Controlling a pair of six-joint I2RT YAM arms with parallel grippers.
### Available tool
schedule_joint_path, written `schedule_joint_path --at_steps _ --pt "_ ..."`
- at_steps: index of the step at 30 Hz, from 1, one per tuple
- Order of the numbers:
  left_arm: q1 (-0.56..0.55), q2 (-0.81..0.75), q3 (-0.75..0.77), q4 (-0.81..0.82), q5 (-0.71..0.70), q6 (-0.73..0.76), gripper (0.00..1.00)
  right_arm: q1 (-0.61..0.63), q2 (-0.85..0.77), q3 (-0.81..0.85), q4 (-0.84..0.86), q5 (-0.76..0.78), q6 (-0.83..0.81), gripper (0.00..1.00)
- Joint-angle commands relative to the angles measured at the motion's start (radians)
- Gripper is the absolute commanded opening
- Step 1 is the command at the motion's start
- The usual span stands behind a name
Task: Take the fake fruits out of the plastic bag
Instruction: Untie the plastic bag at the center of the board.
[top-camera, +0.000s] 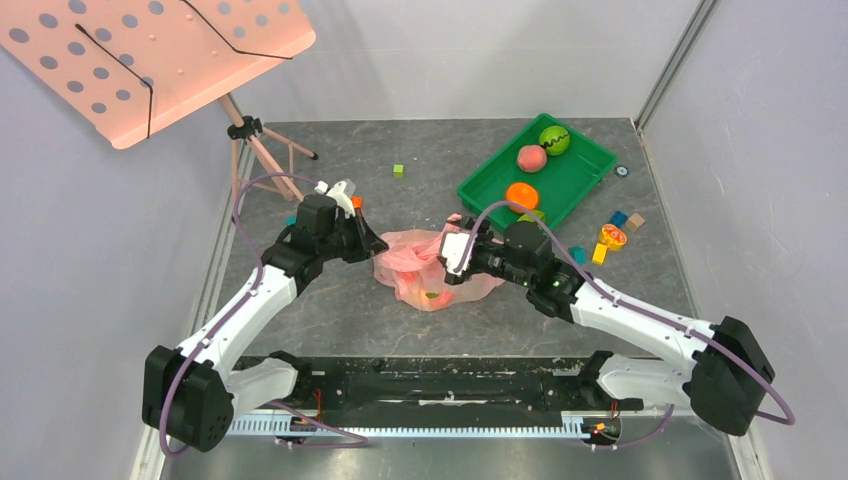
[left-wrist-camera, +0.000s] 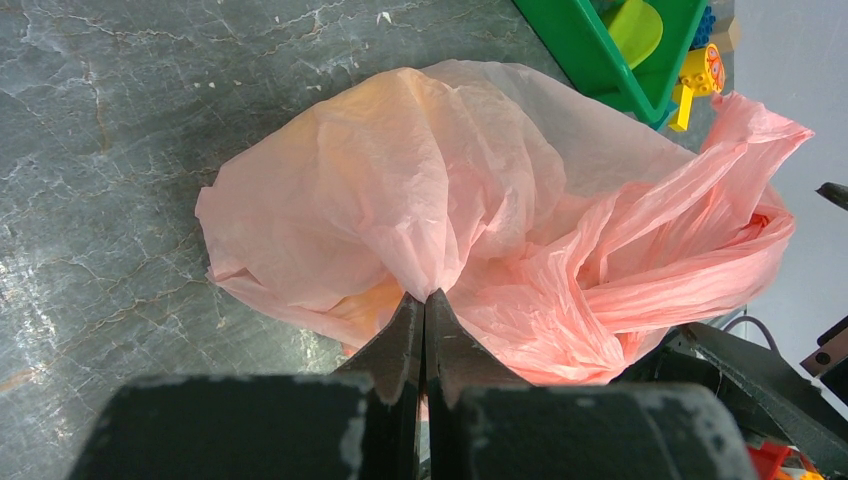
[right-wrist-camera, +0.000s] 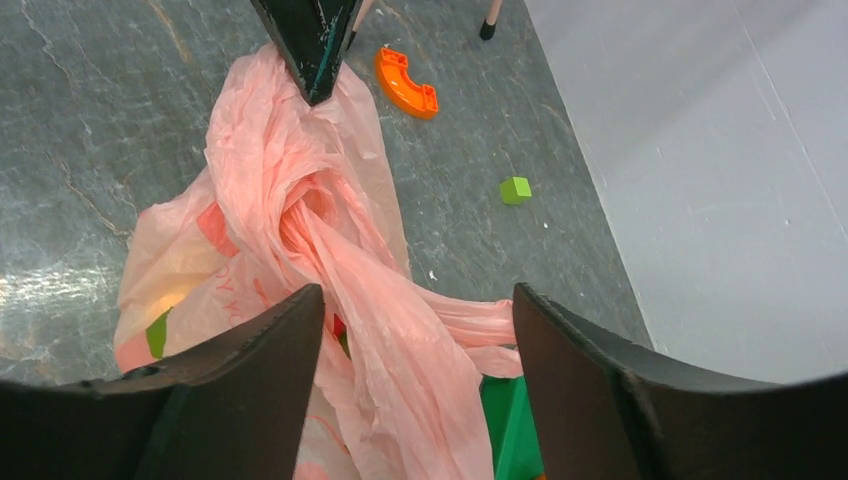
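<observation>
The pink plastic bag (top-camera: 430, 270) lies crumpled on the grey table between my two arms. My left gripper (left-wrist-camera: 425, 296) is shut, pinching a gathered fold of the bag (left-wrist-camera: 450, 190) at its left side. My right gripper (right-wrist-camera: 415, 305) is open, its jaws standing either side of a twisted strand of the bag (right-wrist-camera: 330, 230) without touching it. The fake fruits are mostly hidden inside. A green patch (right-wrist-camera: 157, 335), a yellow one and a red bit (right-wrist-camera: 338, 325) show through the film in the right wrist view. The left gripper's tips (right-wrist-camera: 315, 60) appear at the top of that view.
A green tray (top-camera: 585, 160) at the back right holds a pink peach (top-camera: 531, 158), a green ball (top-camera: 554, 139) and an orange fruit (top-camera: 522, 195). Small toy blocks (top-camera: 612, 236) lie beside it. An orange curved piece (right-wrist-camera: 405, 85) and a green cube (right-wrist-camera: 515, 189) lie behind the bag. A music stand (top-camera: 150, 60) stands back left.
</observation>
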Motion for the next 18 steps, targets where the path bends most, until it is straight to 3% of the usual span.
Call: schedule_joint_path --at_steps 1,12,15,18 --pt "0.005 -0.010 0.033 0.015 0.018 0.038 0.02 0.000 0.036 0.087 -0.058 0.027 -0.027 0.67" --pt "0.007 -0.014 0.033 0.013 0.017 0.041 0.02 0.001 0.077 0.148 -0.219 0.042 -0.077 0.56" --pt "0.007 -0.013 0.033 0.013 0.016 0.041 0.02 0.000 0.080 0.161 -0.253 0.054 -0.085 0.43" --pt "0.007 -0.013 0.033 0.013 0.016 0.041 0.02 0.001 0.075 0.162 -0.249 0.055 -0.067 0.17"
